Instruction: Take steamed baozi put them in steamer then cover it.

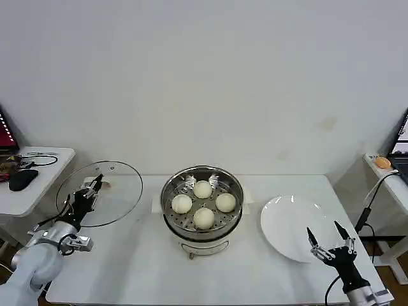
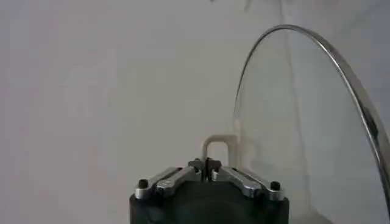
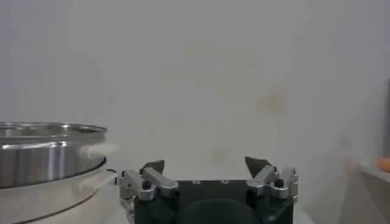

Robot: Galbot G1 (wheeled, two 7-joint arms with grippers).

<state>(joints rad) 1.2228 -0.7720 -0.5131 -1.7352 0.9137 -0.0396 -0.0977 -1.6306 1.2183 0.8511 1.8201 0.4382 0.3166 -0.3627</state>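
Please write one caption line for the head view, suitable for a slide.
Four steamed baozi sit in the steamer; left gripper holds the cover, right gripper open by the plate.

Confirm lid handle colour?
Cream-white handle on the clear lid; left wrist view shows it best.

A plain white wall and white tables under even light.

A bare off-white wall fills the back of the room, marked by a few faint smudges toward its right side. In front of it stands a white table with a smooth top. To the left, a smaller white side table carries a black computer mouse and a thin cable, with the edge of a screen beside them. At the far right another white surface holds a small orange object, and a dark cable hangs down beside it. The lighting is soft and casts only slight shadows.
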